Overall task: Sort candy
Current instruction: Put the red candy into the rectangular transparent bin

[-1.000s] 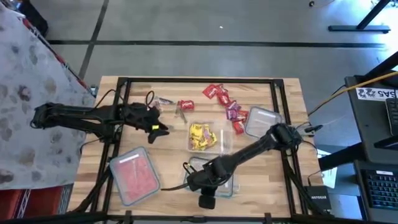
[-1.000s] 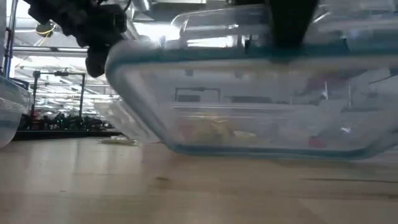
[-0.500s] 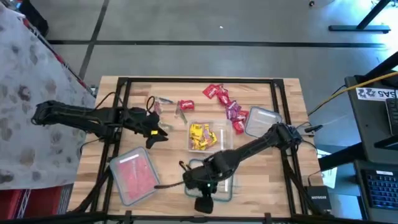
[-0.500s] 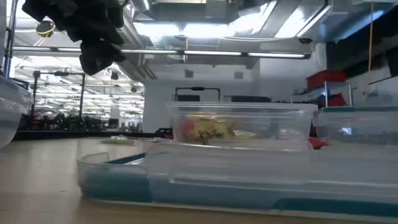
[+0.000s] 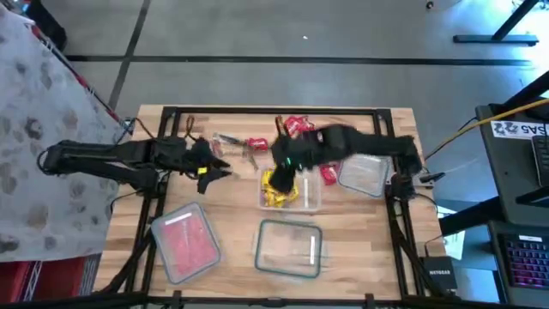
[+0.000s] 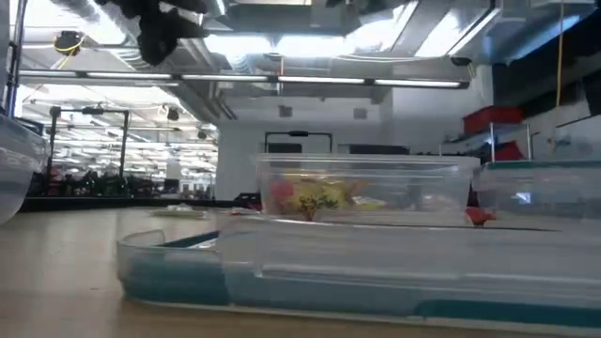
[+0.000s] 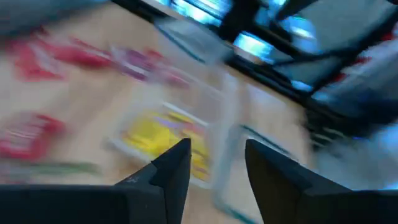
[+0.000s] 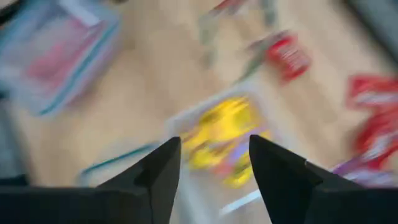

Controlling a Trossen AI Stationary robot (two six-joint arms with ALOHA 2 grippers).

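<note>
Loose candy lies on the far half of the table: red pieces (image 5: pixel 296 126), purple ones (image 5: pixel 322 154), one red piece (image 5: pixel 256 144) and silvery ones (image 5: pixel 227 139). Yellow candy fills a clear container (image 5: pixel 290 190) mid-table. My right gripper (image 5: pixel 277 174) hovers open over that container's left part; its wrist view shows the yellow candy (image 8: pixel 217 124) below the open fingers (image 8: pixel 211 165). My left gripper (image 5: pixel 219 169) hangs open, left of the container, with nothing between its fingers (image 7: pixel 217 165).
An empty clear container (image 5: pixel 290 247) lies flat near the front edge, filling the low view's foreground (image 6: pixel 357 272). A container of red candy (image 5: pixel 184 240) sits front left. Another clear container (image 5: pixel 364 172) sits right of the yellow one.
The empty clear container, tilted off the table a second ago, now lies flat near the front edge. My right gripper has left it and swung fast toward the far edge, ending above the yellow candy container. My left gripper has risen a little.
</note>
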